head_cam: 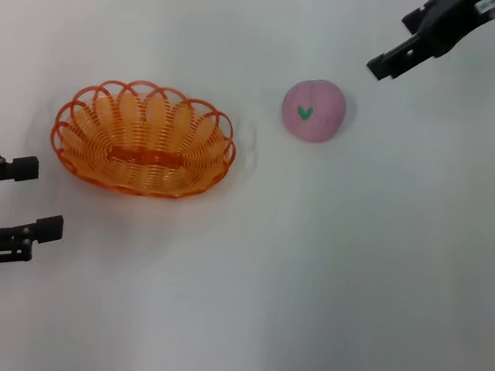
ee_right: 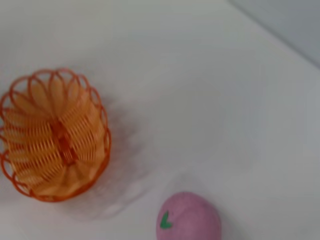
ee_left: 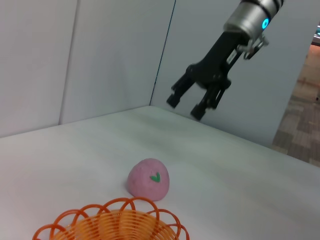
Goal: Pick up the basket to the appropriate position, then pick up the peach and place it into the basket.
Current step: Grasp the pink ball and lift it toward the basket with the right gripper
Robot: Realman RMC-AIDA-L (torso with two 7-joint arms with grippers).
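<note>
Two task items lay apart on the smooth white table (head_cam: 326,283). The basket (head_cam: 144,139), an oval of glossy orange wire with looped scallops, sat empty. Right of it rested the peach (head_cam: 313,109), a matte pink ball bearing a green leaf mark. The left gripper (head_cam: 24,197) waited spread below the basket; the right gripper (ee_left: 186,106) hovered parted beyond the peach.

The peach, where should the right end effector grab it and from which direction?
Grip the peach across its widest middle, coming down at a slant from the upper right. It is round, sits free on the table apart from the basket, and nothing crowds its sides. The open right end effector hangs just beyond it.
</note>
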